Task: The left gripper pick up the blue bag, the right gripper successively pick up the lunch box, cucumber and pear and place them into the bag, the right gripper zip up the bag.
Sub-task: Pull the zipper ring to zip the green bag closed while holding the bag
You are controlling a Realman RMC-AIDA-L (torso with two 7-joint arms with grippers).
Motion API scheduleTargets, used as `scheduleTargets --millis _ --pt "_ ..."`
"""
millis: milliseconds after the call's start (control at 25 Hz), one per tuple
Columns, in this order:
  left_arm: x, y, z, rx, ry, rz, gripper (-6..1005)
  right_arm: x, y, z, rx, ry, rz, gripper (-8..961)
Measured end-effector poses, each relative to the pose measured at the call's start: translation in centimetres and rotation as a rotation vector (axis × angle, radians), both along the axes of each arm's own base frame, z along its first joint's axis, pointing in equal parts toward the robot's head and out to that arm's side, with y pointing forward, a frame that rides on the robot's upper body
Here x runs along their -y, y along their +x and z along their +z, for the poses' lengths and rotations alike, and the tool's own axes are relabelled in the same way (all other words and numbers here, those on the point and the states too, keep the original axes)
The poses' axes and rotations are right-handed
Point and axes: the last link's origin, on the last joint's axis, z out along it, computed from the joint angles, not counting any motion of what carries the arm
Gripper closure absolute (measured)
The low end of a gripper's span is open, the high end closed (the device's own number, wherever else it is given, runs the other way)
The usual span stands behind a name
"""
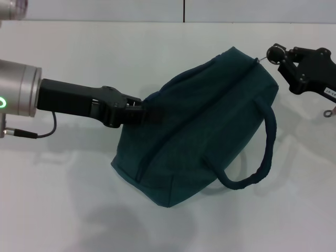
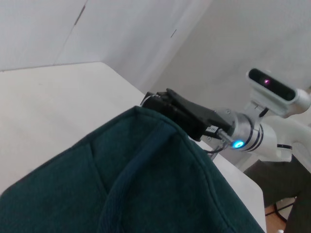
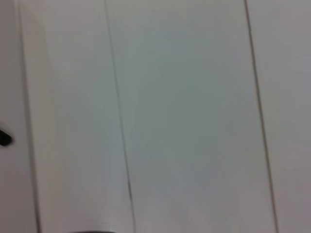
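Left pincer (image 1: pixel 143 111), black and blocky on a silver-cuffed arm that reached in from the robot's left, was clenched on the near end of the dark blue-green fabric bag (image 1: pixel 194 131), gripping its left side edge, away from the ends of the top seam. That bag lay tilted across the middle of the white counter (image 1: pixel 79 210), its lower corner pointing toward the robot and its upper end rising away to the right. A long dark loop handle (image 1: pixel 262 157) of the same cloth hung off the bag's right side and curved down to the counter. The top seam looked closed along its length, so nothing inside could be seen.

Farther off, at the bag's upper far corner, the right pincer (image 1: pixel 278 55), black and angular, sat just beside the thin metal zipper pull (image 1: pixel 257 59) at that end; its fingertips appeared closed around the pull, though the contact was small and hard to judge. In the left wrist view the same right pincer (image 2: pixel 160 104) showed beyond the bag's (image 2: pixel 146 184) ridge, just off its far edge.

Bare counter lay open on every side of the bag, widest in front and to the robot's left. Beyond the counter's far edge stood a pale panelled wall (image 1: pixel 184 10) with a vertical seam.
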Motion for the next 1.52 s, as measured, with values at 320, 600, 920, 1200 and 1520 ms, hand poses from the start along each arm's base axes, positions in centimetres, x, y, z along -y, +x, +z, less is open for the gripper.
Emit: scheduleTargets --millis 320,600,920,1200,1520 --pt "0.0 -0.2 0.3 -0.004 0.005 0.002 870 -0.7 1.0 -1.0 0.090 0.012 -0.058 936" --pt "0.0 -0.2 0.4 -0.004 0.006 0.002 867 -0.6 1.2 -2.2 0.139 -0.019 -0.069 936" --pt "0.0 -0.3 0.3 -0.001 0.005 0.001 865 -0.7 1.3 -2.7 0.163 -0.036 -0.080 936" --pt "0.0 -0.6 0.5 0.018 0.008 0.002 862 -1.0 1.7 -2.7 0.179 -0.028 -0.111 935" --pt "0.0 -0.6 0.4 0.023 0.011 -0.004 860 -0.7 1.7 -2.9 0.176 -0.044 -0.104 935"
